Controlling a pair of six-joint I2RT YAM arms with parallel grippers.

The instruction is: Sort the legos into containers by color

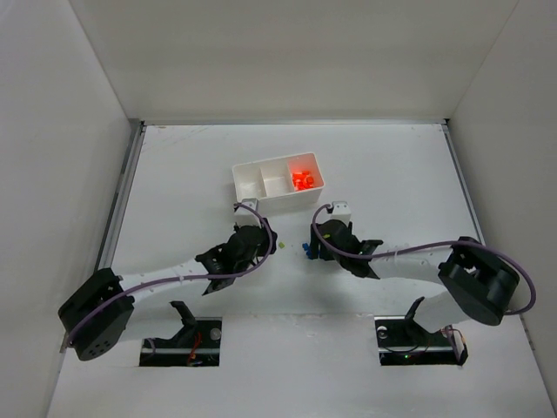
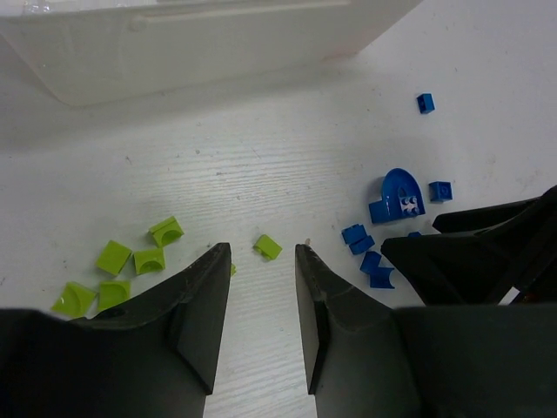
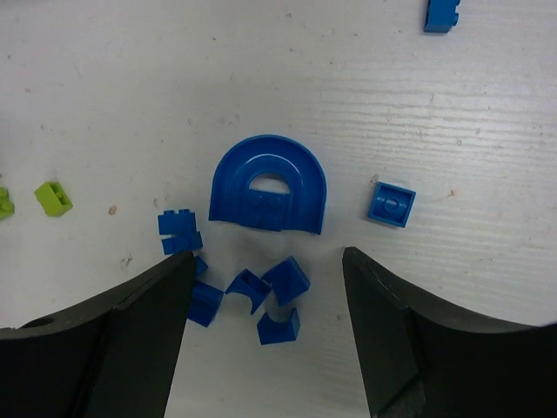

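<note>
Tray (image 1: 248, 179) sits far on counter (image 1: 392, 174), orange bricks (image 1: 302, 180) in its right compartment. Your left fingers (image 2: 310, 289) spread, empty, one green brick (image 2: 268, 247) between tips; right fingers (image 3: 172, 289) wide, empty, flanking blue bricks (image 3: 285, 279).

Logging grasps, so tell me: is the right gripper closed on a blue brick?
No, the right gripper is open, and the blue bricks lie loose on the table between its jaws.

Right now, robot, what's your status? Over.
Left gripper open over green bricks. Right gripper open over blue bricks. Orange bricks in tray's right compartment. Grippers close together.
</note>
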